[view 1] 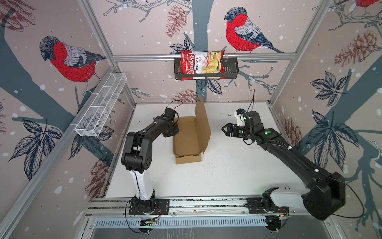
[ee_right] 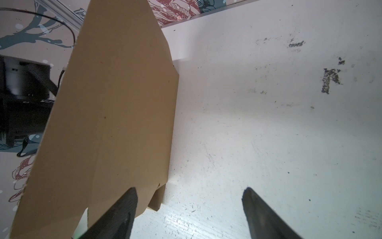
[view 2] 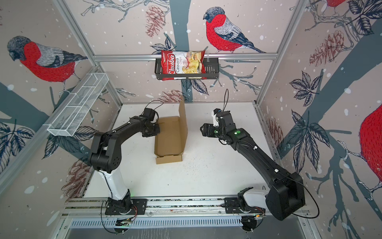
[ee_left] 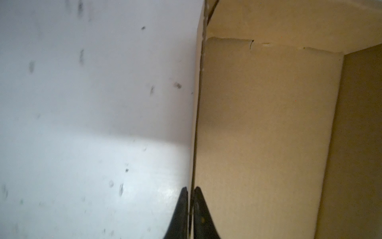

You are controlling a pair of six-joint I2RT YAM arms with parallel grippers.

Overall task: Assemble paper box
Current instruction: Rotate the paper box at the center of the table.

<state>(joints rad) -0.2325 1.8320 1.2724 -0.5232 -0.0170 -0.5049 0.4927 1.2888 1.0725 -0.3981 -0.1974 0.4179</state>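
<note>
The paper box (view 1: pixel 187 136) is half built (1 flap (view 1: pixel 188 159) lies flat). The left end effector (ee_left: pixel 190 189) pinches a wall (ee_left: pixel 196 124); the right end effector (ee_right: pixel 189 189) gapes, empty.

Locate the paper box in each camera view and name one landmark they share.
In a top view: paper box near picture centre, on the white table.
In a top view: box left of centre.
Left wrist: its interior, wall edge pinched by left gripper.
Right wrist: its raised flap ahead of open right gripper.
Shared landmark: the white table.
</note>
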